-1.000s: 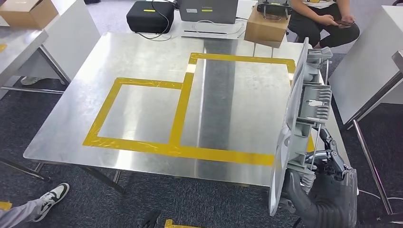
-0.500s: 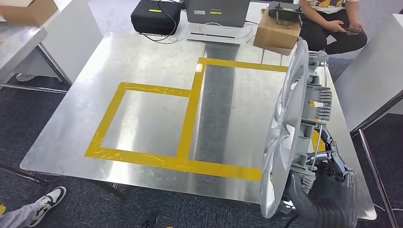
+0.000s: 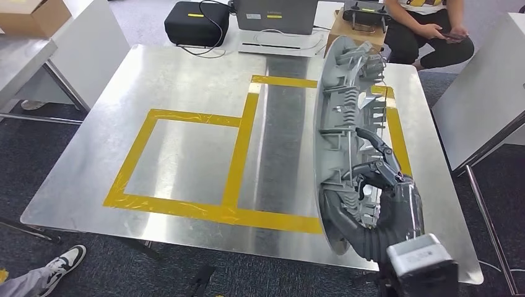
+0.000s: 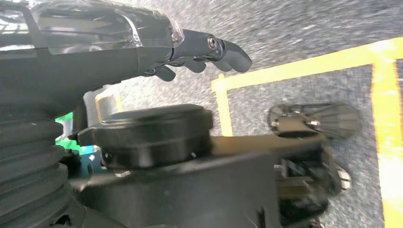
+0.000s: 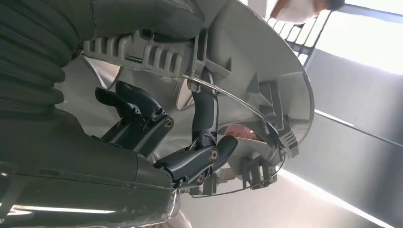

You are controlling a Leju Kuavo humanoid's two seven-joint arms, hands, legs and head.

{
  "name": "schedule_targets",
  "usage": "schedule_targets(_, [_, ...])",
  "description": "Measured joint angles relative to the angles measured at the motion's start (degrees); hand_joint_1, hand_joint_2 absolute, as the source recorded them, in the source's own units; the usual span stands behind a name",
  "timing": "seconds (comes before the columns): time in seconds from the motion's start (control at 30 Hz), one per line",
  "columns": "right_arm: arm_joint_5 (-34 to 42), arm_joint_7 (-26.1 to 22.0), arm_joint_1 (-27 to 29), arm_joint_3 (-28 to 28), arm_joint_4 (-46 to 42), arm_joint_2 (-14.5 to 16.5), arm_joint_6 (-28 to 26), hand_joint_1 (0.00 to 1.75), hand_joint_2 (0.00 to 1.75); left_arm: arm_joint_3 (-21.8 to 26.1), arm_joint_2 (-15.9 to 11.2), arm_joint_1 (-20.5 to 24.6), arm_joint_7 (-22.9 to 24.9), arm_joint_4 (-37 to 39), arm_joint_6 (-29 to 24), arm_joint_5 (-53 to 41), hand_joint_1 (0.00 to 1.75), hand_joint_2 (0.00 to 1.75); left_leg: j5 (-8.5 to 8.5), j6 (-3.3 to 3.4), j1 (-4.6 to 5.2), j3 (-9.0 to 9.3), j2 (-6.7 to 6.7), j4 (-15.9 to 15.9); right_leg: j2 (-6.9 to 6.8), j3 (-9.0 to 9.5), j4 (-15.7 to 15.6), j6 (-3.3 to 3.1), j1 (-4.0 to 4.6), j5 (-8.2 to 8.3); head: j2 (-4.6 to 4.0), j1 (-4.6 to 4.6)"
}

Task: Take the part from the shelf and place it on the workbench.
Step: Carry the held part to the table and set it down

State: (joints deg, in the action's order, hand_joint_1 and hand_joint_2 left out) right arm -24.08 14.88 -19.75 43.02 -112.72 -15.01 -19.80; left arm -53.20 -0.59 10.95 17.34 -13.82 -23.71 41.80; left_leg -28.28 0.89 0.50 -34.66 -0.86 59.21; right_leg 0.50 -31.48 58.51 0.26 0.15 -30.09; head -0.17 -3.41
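Observation:
The part is a large round grey wheel cover with a ribbed back and a wire ring. My right hand grips it by its back ribs and holds it nearly on edge, ribbed side toward me. It hangs over the right side of the steel workbench, above the larger of two yellow taped rectangles. In the right wrist view dark fingers hook around the wire ring and ribs of the part. My left hand hangs over the floor, fingers extended and holding nothing.
Behind the workbench stand a black case and a grey device with cables. A seated person is at the far right. White tables flank the bench on the left and right. A person's shoe lies lower left.
My right hand has swung the part leftward over the workbench and turned it, so its ribbed back now faces me instead of its edge. The view has shifted slightly.

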Motion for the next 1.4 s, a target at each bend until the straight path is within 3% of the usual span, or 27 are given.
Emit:
schedule_targets(0.13, [-10.04,3.42,-9.14,3.65,10.95,3.16,4.73,1.75,1.75,-0.34,1.32,2.08,0.03,-0.23,1.61,-3.74,0.0,1.75,0.01,-0.01,-0.01,-0.01,-0.27,-0.02,0.16,-0.01,0.01,-0.06,0.01,0.04,0.0,0.0])
schedule_targets(0.27, [-13.57,0.78,-15.41,7.24,26.5,7.39,8.14,1.75,1.75,-1.39,2.93,3.65,0.03,-0.5,2.91,-6.82,0.0,1.75,0.01,-0.01,0.01,-0.03,-0.38,-0.02,0.19,0.02,-0.03,-0.11,0.0,0.08,0.0,-0.01])
schedule_targets(0.47, [-18.7,-2.79,-18.98,12.97,48.89,13.39,10.37,1.75,1.75,-3.04,4.36,4.31,0.04,-0.51,3.7,-9.26,0.0,1.75,-0.01,0.0,0.02,-0.09,-0.24,-0.02,0.16,0.03,-0.2,-0.13,-0.02,0.09,0.0,-0.01])
schedule_targets(0.67, [-18.51,-4.29,-21.57,15.96,63.46,17.3,10.75,1.75,1.75,-4.2,5.67,4.34,0.05,-0.51,4.08,-9.8,0.0,1.75,-0.03,0.01,0.02,-0.13,0.12,-0.01,0.09,0.05,-0.38,-0.12,-0.04,0.09,0.0,-0.01])
schedule_targets(0.93, [-17.35,-4.86,-23.39,17.33,74.04,18.54,11.21,1.75,1.75,-4.5,6.32,4.28,0.05,-0.49,5.07,-10.12,0.0,1.75,-0.02,0.02,0.03,-0.11,0.74,-0.01,-0.2,0.24,-0.52,-0.11,-0.07,0.09,0.0,-0.01])
schedule_targets(1.4, [-17.15,-1.73,-25.27,18.78,80.6,18.96,9.94,1.75,1.75,-4.9,6.07,4.14,0.05,-0.45,5.11,-10.99,0.0,1.75,-0.02,0.03,0.03,-0.05,1.0,0.0,-0.24,0.29,-0.55,-0.11,-0.09,0.09,0.0,0.0])
